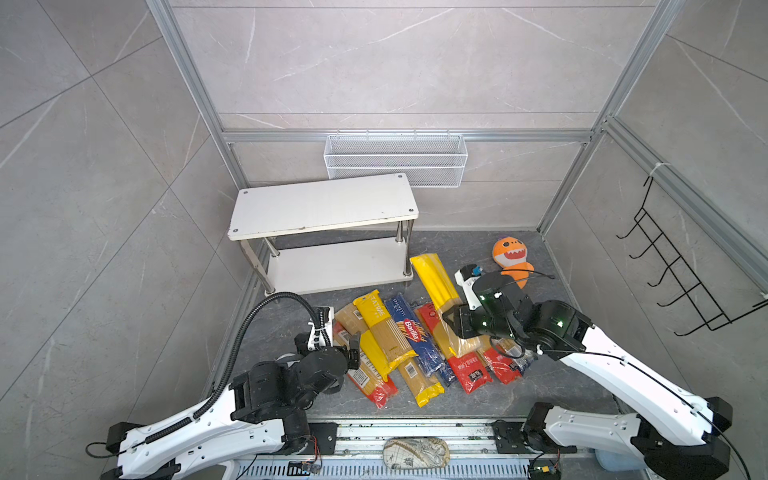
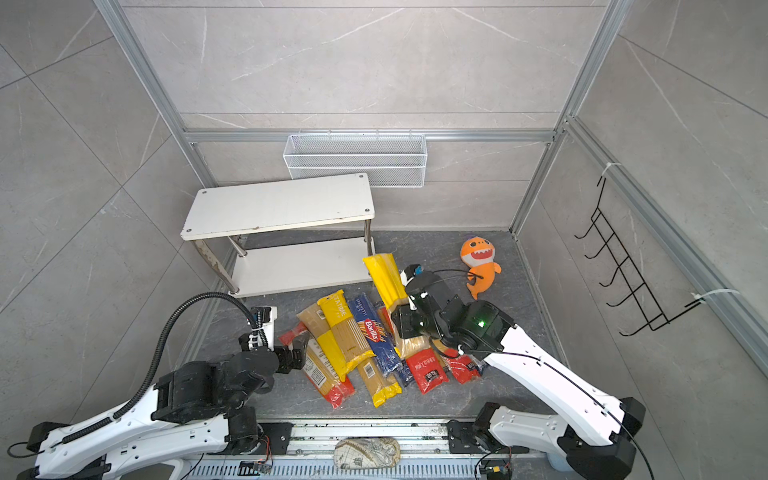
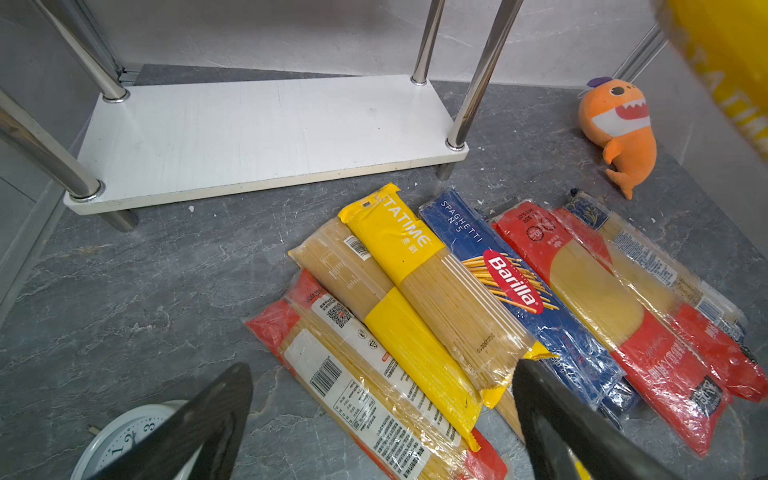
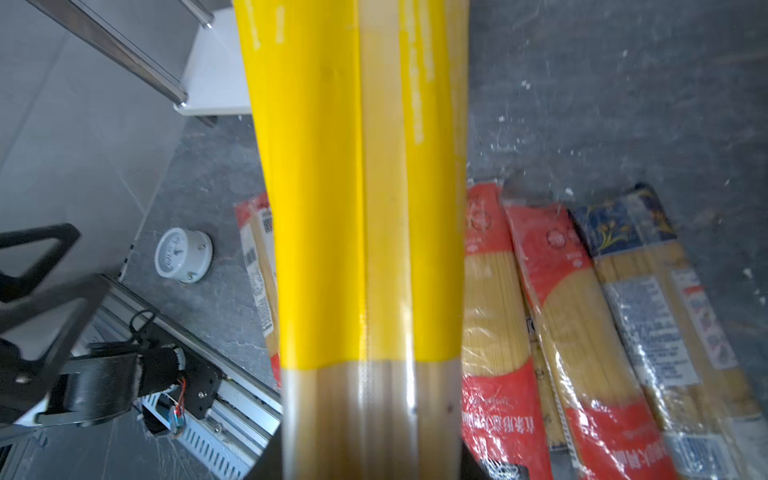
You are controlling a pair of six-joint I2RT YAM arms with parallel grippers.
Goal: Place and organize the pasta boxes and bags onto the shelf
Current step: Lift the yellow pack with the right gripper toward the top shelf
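Yellow film wraps the far end of the long clear bag of spaghetti (image 1: 434, 276) that the right pincer (image 1: 449, 322) has clamped on its clear stretch, jaws drawn narrow across the bag's width. The bag rides above the other spaghetti packs (image 1: 399, 345), which lie side by side and partly overlapping on the dark grey slate desk (image 1: 498, 399), among them the dark-blue Barilla pack (image 3: 511, 286). Its yellow end points toward the near right leg of the two-tier white shelf with shiny metal legs (image 1: 324, 205). Both boards are bare, so no pack is stowed yet. The step in hand looks like carrying this first bag over. It would go best if the wrist turned the bag so its length runs along the board, kept it level so the free end does not sag, and steered wide of that metal leg. Setting it at the back of the lower board (image 1: 332, 266) would leave room for the others. The left pincer (image 3: 382, 370) stands wide open with nothing in it, poised over the near end of the pile's outermost red-ended pack (image 3: 365, 386). An orange plush shark (image 1: 511, 257) sits apart, behind the right arm.
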